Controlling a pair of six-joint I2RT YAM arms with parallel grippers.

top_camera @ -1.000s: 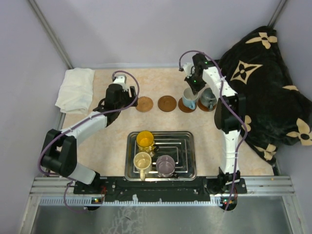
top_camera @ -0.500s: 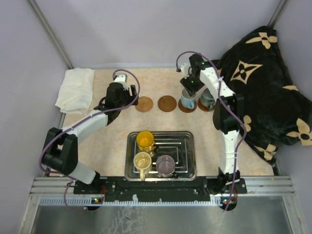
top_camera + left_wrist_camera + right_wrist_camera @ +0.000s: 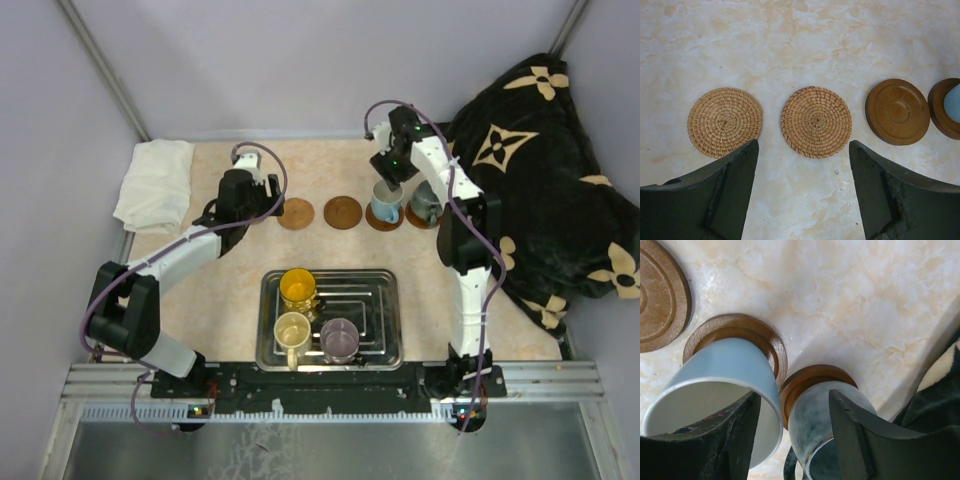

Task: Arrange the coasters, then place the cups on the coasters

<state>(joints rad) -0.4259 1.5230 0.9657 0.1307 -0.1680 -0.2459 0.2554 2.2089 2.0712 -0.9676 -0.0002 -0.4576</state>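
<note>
Two woven tan coasters (image 3: 725, 122) (image 3: 816, 121) lie flat side by side, with a bare dark wooden coaster (image 3: 897, 111) to their right. My left gripper (image 3: 804, 146) hovers open over the left one, holding nothing. Further right, a light-blue cup (image 3: 735, 372) stands on a wooden coaster (image 3: 772, 342), and a dark grey-green cup (image 3: 825, 412) stands on another (image 3: 812, 374). My right gripper (image 3: 792, 437) is open over these two cups, one finger inside the blue cup and the other above the grey one. The yellow cup (image 3: 297, 287), cream cup (image 3: 292, 330) and purple cup (image 3: 339, 340) stand in the steel tray (image 3: 385, 300).
A folded white cloth (image 3: 155, 185) lies at the back left corner. A black blanket with a tan flower pattern (image 3: 540, 170) is heaped along the right side, close to the grey-green cup. Grey walls close in the back and sides.
My right gripper has opened, let go of the light-blue cup on its coaster and lifted slightly. The left arm has not moved.
</note>
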